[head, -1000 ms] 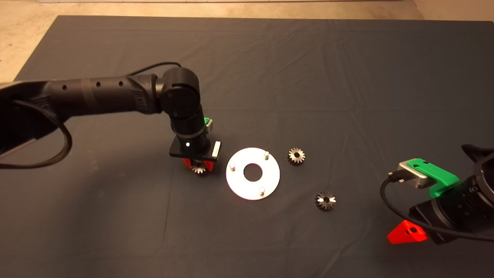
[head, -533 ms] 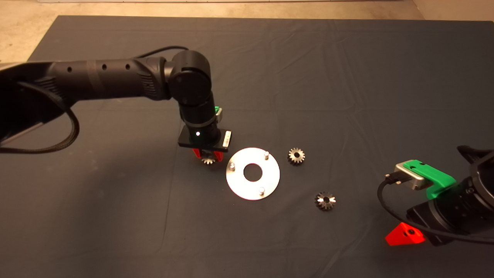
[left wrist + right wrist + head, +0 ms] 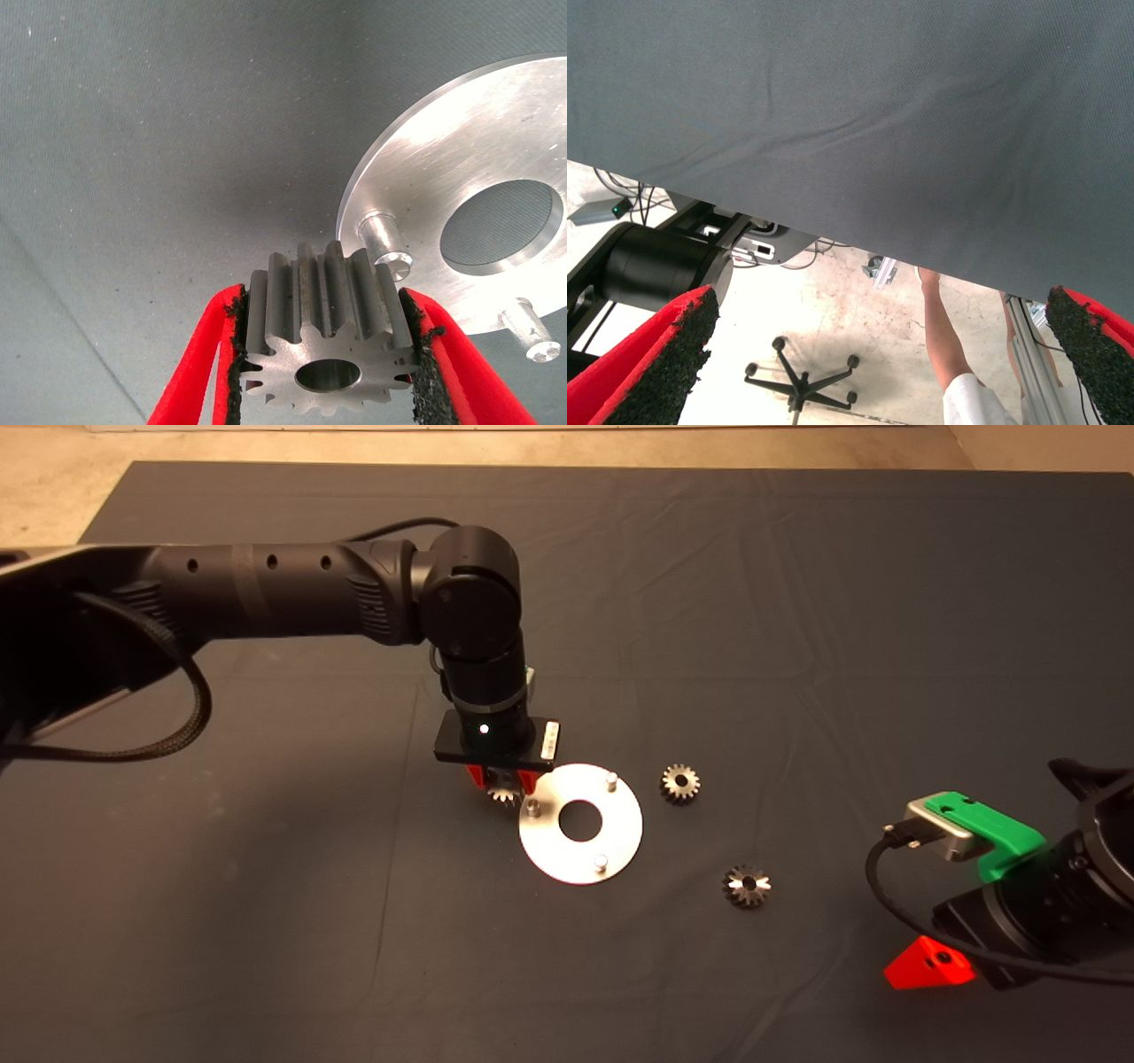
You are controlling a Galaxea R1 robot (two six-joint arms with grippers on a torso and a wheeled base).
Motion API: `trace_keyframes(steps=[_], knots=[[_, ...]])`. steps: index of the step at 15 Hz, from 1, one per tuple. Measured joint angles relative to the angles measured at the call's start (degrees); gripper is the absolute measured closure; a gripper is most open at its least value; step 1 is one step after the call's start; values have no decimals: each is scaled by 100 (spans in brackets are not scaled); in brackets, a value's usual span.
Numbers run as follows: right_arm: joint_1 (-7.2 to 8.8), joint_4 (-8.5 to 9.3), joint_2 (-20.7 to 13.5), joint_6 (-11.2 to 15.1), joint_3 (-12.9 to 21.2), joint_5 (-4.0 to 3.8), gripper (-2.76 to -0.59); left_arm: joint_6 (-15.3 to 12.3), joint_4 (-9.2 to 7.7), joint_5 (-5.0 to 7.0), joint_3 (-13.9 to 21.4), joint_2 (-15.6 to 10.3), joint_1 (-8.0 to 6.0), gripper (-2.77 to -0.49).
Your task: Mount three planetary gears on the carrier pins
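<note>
In the head view the left hand (image 3: 503,784) hides most of its gear (image 3: 503,794) beneath the wrist.

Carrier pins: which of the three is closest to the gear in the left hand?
The pin at the plate's left edge, just beside the held gear. The other two pins stand on the plate's far side and near side.
</note>
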Motion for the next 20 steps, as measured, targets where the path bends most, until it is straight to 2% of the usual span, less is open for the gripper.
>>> trace_keyframes(steps=[5, 9, 14, 20], knots=[[1, 0, 0, 0, 0, 0, -275, -160, 0, 0, 0, 177, 0, -96], [1, 0, 0, 0, 0, 0, -275, -244, 0, 2, -1, 191, 2, -96], [1, 0, -1, 0, 0, 0, -275, -263, 0, 4, -93, 205, 158, -96], [1, 0, -4, 0, 0, 0, -275, -265, 0, 2, -135, 210, 226, -96]])
